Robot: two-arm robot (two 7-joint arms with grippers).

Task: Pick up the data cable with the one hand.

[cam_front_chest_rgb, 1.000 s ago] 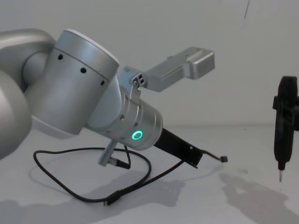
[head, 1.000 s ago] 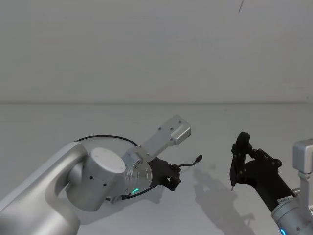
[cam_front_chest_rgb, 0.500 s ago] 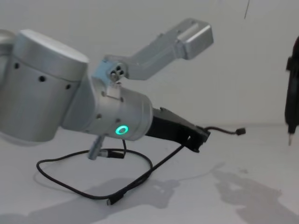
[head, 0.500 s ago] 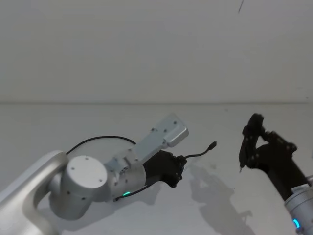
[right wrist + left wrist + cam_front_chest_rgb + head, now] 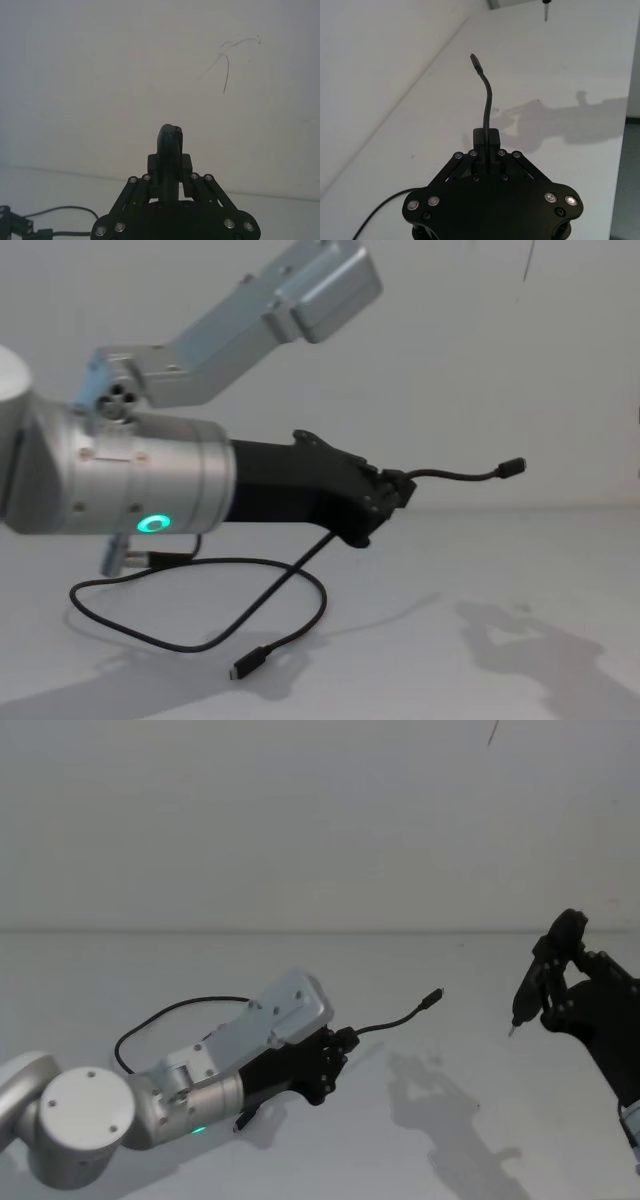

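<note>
1. A pale table (image 5: 500, 1140) is seen in front of a plain wall (image 5: 300, 820), and shadows (image 5: 440, 1105) of the arms are cast on it.
2. A black pen-shaped tool (image 5: 170, 136) is pinched between the pressed-in fingers of the right gripper (image 5: 170, 169). This gripper is held high on the right, well apart from the cable, with the tool's thin tip pointed down.
3. The data cable (image 5: 300, 578) is clamped a little short of one end by the left gripper (image 5: 486, 137), whose fingers are closed tight on it above the table.
4. Beyond the fingers, the short free end is curved up and outward, and its plug (image 5: 514, 467) is held in the air.
5. The rest of the cable is hung from the gripper and laid in a loop on the table, with the other plug (image 5: 246, 666) resting on the surface near the front.
6. The silver arm (image 5: 120, 490) is stretched forward nearly level from the left, and its green light ring (image 5: 152, 524) is lit. Part of the loop is covered by the arm in the head view.
</note>
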